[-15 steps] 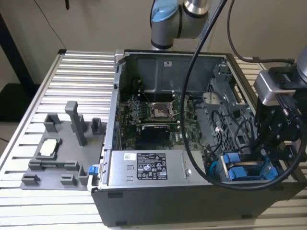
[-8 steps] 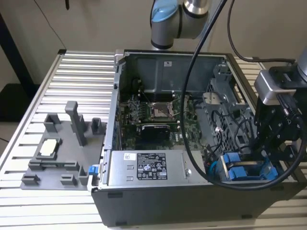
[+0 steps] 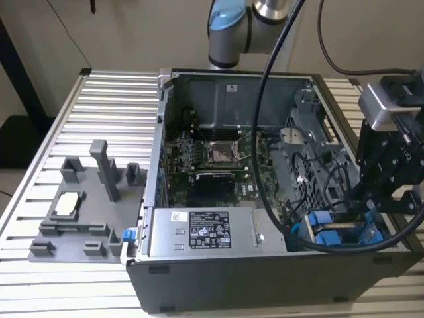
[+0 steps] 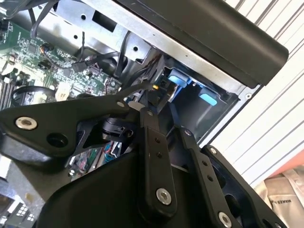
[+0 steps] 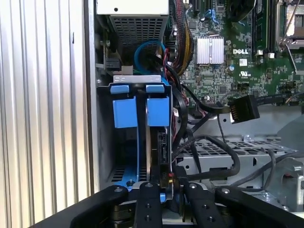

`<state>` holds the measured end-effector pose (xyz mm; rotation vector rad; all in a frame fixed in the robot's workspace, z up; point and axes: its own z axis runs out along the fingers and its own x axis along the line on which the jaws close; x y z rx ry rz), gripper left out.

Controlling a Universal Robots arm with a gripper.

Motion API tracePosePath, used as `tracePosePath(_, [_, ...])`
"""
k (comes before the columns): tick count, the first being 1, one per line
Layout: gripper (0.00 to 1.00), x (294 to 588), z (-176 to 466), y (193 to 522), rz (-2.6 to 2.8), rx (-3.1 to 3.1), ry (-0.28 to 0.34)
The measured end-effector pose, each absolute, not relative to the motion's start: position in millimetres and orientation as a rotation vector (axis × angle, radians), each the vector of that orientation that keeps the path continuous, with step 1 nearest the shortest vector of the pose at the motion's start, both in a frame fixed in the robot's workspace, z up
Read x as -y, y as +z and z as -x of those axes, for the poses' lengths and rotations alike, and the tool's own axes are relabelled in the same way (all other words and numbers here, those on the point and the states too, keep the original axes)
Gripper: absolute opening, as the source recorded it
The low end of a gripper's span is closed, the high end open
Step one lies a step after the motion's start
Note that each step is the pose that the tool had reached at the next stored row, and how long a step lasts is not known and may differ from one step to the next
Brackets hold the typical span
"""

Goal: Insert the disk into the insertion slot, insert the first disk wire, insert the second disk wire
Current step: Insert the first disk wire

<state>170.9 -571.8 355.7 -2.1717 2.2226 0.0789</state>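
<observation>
The disk (image 5: pixel 158 111) already sits in the insertion slot (image 5: pixel 137 85), near, at the exterior view's right. The gripper (image 5: pixel 164 184) has its jaws seemingly pinching a disk wire (image 5: pixel 167 178) at the disk's end; the wiring looks unfinished.

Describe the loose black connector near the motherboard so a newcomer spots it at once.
Inside the open computer case, in the first wrist view, go to the edge of the green motherboard where it meets the perforated grey bracket. The black connector hangs there at a cable's end. Unlike the round black cables around it, it is a wide, flat rectangular block, seemingly plugged into nothing.
</observation>
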Motion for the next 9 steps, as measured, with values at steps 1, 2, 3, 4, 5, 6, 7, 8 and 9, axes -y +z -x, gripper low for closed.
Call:
tracePosePath(1, [0.27, 572, -171, 359, 2.172, -2.223, 0.079])
tracePosePath(2, [0.27, 572, -171, 362, 2.171, -2.222, 0.079])
tracePosePath(3, [0.27, 572, -170, 365, 2.171, -2.223, 0.079])
tracePosePath(4, [0.27, 572, -170, 368, 2.171, -2.223, 0.080])
tracePosePath(5, [0.27, 572, -169, 372, 2.170, -2.222, 0.080])
tracePosePath(6, [0.27, 572, -169, 375, 2.170, -2.222, 0.081])
tracePosePath(7, [0.27, 572, -168, 379, 2.170, -2.222, 0.081])
tracePosePath(8, [0.27, 572, -167, 382, 2.169, -2.222, 0.082])
tracePosePath(9, [0.27, 572, -167, 386, 2.169, -2.222, 0.083])
